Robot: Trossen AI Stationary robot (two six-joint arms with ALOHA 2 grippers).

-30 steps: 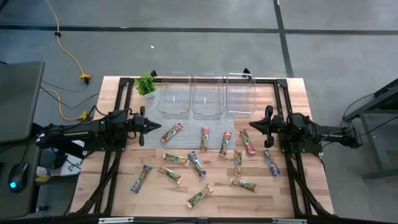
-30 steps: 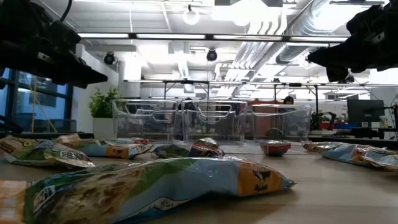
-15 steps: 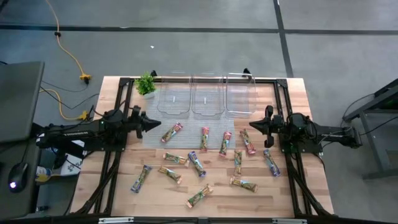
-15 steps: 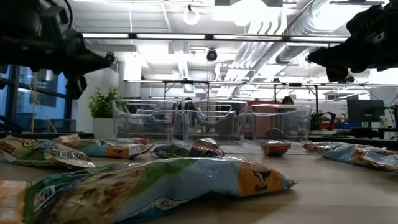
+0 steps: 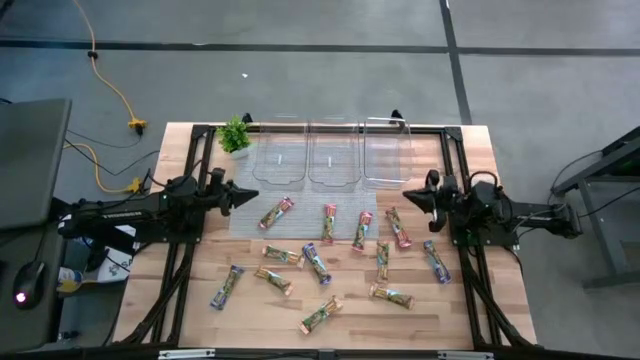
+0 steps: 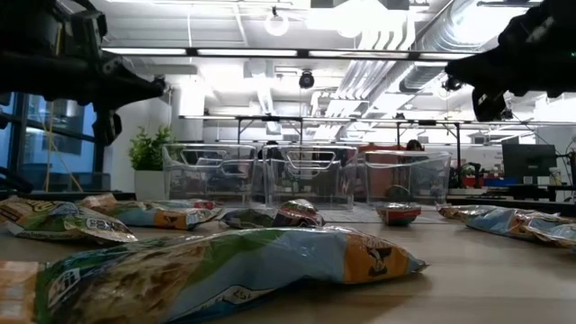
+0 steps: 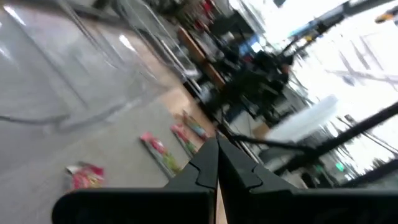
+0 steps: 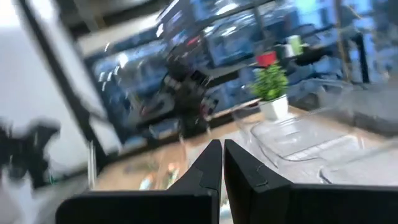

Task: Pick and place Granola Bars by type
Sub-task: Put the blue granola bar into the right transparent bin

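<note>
Several granola bars lie flat on the table. Pink ones (image 5: 277,212) (image 5: 328,222) (image 5: 398,228) rest on a grey mat; blue ones (image 5: 317,263) (image 5: 436,261) and green/tan ones (image 5: 272,280) (image 5: 391,295) lie nearer the near edge. My left gripper (image 5: 256,196) hangs shut in the air left of the pink bars, pointing right; its fingers meet in the left wrist view (image 7: 217,142). My right gripper (image 5: 407,196) hangs shut right of the bars, pointing left (image 8: 222,146). Both stand well above the bars in the low view (image 6: 157,87) (image 6: 450,72).
Three clear plastic bins (image 5: 279,160) (image 5: 333,160) (image 5: 387,158) stand in a row along the far edge. A small potted plant (image 5: 235,135) sits at the far left corner. Black frame rails (image 5: 178,270) (image 5: 470,275) run along both table sides.
My left gripper has risen, shifted slightly toward the far edge and rolled about its own axis, staying shut. My right gripper has tipped up a little and moved slightly toward the far edge. The bars lie as before.
</note>
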